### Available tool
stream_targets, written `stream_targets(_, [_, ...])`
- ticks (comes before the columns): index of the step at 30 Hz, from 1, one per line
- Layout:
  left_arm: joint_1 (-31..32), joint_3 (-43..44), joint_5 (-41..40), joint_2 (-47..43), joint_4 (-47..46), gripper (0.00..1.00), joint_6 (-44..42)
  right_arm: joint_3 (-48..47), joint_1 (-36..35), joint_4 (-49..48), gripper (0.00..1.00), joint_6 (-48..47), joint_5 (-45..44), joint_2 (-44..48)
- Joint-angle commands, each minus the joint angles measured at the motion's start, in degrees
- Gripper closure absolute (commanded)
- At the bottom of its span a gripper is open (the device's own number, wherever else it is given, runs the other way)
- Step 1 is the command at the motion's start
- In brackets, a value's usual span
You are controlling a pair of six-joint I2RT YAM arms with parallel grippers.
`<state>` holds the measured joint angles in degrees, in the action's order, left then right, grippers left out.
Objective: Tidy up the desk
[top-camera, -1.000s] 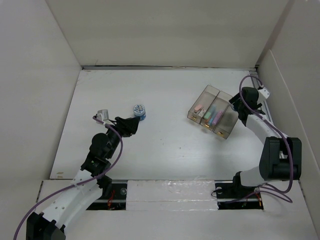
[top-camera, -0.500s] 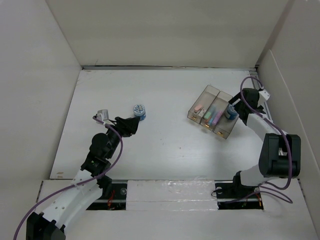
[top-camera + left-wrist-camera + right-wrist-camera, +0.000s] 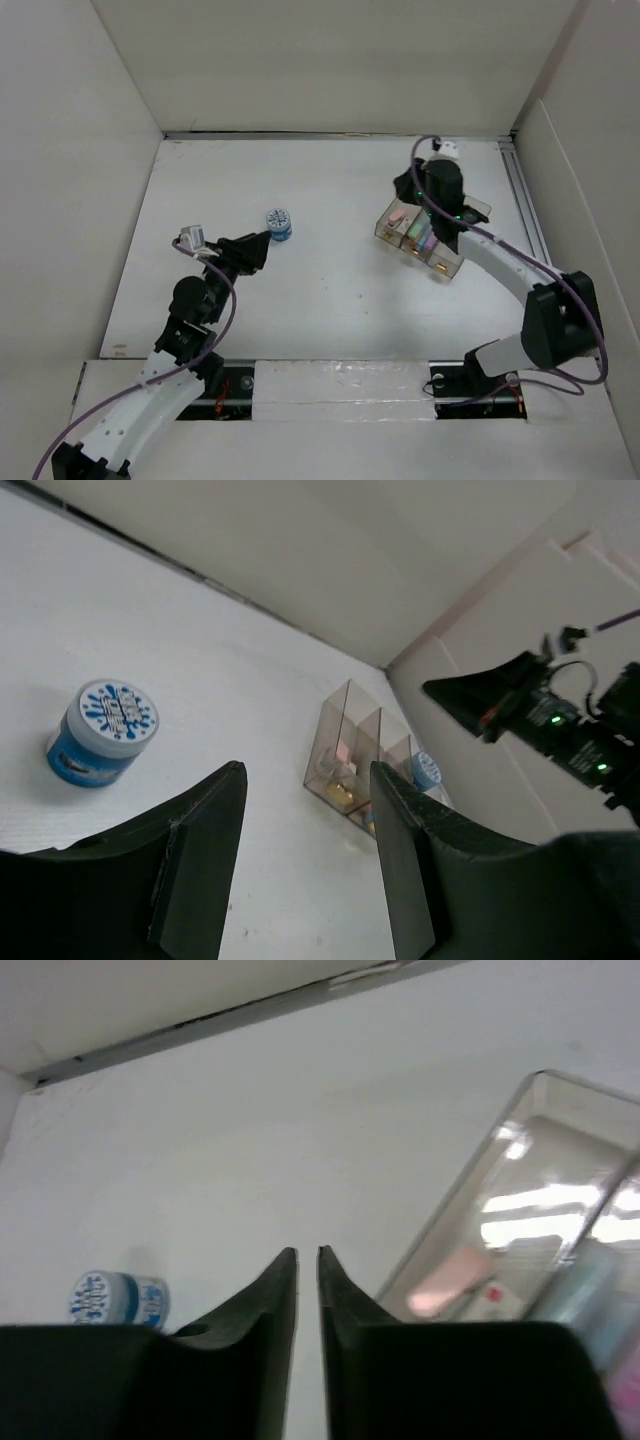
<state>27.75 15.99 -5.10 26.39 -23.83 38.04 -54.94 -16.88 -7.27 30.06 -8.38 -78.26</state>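
Worktop (image 3: 330, 300) filled the middle of the overhead view, white-walled, with both arms reaching over it from the near edge. Half a second earlier the right arm had stood at the right side of the clear tray (image 3: 440, 262); it had since swung over the tray's far end, the right hand (image 3: 307, 1252) clenched on nothing. A blue-lidded jar (image 3: 426, 770) sat at the tray's end compartment, so that item was probably filed. The left hand (image 3: 305, 770) had drawn back slightly, released and empty, from the other jar (image 3: 279, 223), likely the next item. Its lid bore blue print, too small to read.
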Motion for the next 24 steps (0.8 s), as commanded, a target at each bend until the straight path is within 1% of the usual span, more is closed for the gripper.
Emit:
stream_targets(1, [0.2, -1.0, -5.1, -6.6, -0.2, 0.52, 0.7, -6.1, -11.5, -0.4, 0.77, -8.8, 7.0, -8.5])
stream_targets(2, [0.2, -1.2, -6.1, -8.0, 0.7, 0.52, 1.2, -10.0, -14.0, 1.4, 0.64, -9.8, 6.6, -13.0])
stream_targets(3, [0.2, -1.7, -8.1, -10.5, 1.3, 0.52, 1.5, -12.2, -18.2, 2.4, 0.52, -10.6, 6.5, -15.3])
stream_targets(4, [0.2, -2.1, -9.1, -12.7, 2.4, 0.53, 1.7, -15.6, -21.9, 3.2, 0.26, -12.6, 6.5, -19.3])
stream_targets(5, [0.2, -2.1, -9.1, -12.8, 2.4, 0.53, 1.7, -15.6, -22.0, 3.6, 0.26, -12.6, 6.5, -19.3])
stream_targets(7, [0.2, -2.5, -9.8, -15.2, 3.0, 0.52, 1.9, -21.1, -26.0, 5.0, 0.12, -14.1, 7.0, -25.0])
stream_targets(10, [0.2, -2.4, -10.0, -16.1, 3.8, 0.53, 2.3, -28.2, -29.8, 9.0, 0.02, -15.9, 6.7, -32.1])
stream_targets(13, [0.2, -2.0, -9.9, -16.3, 4.4, 0.53, 2.7, -35.0, -31.5, 12.4, 0.00, -16.4, 4.1, -39.1])
stream_targets(15, [0.2, -2.1, -9.8, -16.5, 4.5, 0.53, 2.7, -38.6, -31.5, 15.4, 0.00, -16.4, 3.0, -42.5])
stream_targets(16, [0.2, -2.1, -9.8, -16.6, 4.4, 0.53, 2.9, -41.9, -31.5, 16.1, 0.00, -16.4, 2.4, -45.4])
stream_targets(18, [0.2, -2.0, -10.0, -16.8, 4.5, 0.53, 2.9, -44.8, -31.5, 18.0, 0.00, -16.7, 2.2, -47.9])
stream_targets(21, [0.2, -2.1, -9.8, -17.2, 4.8, 0.53, 3.0, -49.0, -32.2, 17.6, 0.01, -16.6, -0.9, -51.2])
stream_targets(22, [0.2, -2.2, -9.8, -17.3, 4.7, 0.53, 2.9, -49.7, -32.2, 17.1, 0.02, -16.5, -3.3, -51.7])
stream_targets(24, [0.2, -2.3, -10.1, -16.9, 4.6, 0.53, 2.9, -51.0, -32.2, 14.5, 0.03, -15.7, -4.4, -53.0])
